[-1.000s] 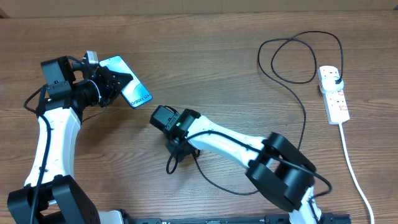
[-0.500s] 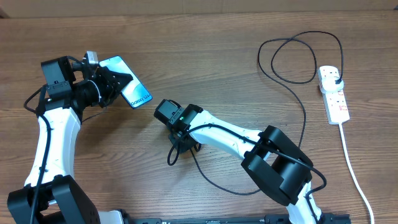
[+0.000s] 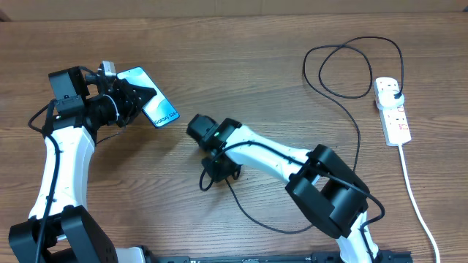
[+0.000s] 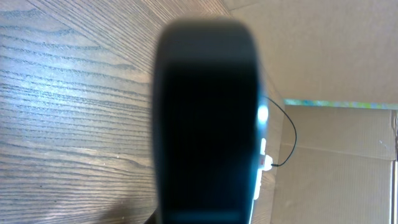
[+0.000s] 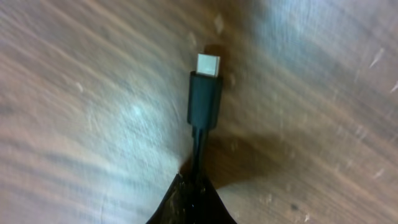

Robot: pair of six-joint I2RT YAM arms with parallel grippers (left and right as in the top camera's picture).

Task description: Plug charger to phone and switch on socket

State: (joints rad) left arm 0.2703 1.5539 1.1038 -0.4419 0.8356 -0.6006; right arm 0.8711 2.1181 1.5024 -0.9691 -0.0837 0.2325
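Note:
My left gripper point(image 3: 134, 98) is shut on the phone point(image 3: 151, 104), holding it above the table at the left with its cyan screen facing up and to the right. The left wrist view is mostly filled by the phone's dark body point(image 4: 205, 118), which hides the fingers. Mid-table, my right gripper point(image 3: 219, 172) is shut on the charger's thin black cable point(image 3: 333, 190), just behind the connector tip point(image 5: 208, 64). The connector sticks out ahead of the fingers, over the wood. From there the cable loops to its white plug point(image 3: 395, 93), seated in the white socket point(image 3: 393, 117) at the far right.
The socket's thick white cord point(image 3: 418, 201) runs down the right side to the front edge. Cable loops point(image 3: 344, 69) lie at the back right. Cardboard point(image 4: 336, 56) borders the table's far edge.
The right gripper has closed on the charger cable near its connector, and its wrist has shifted slightly right and away. The left arm and phone have stayed put.

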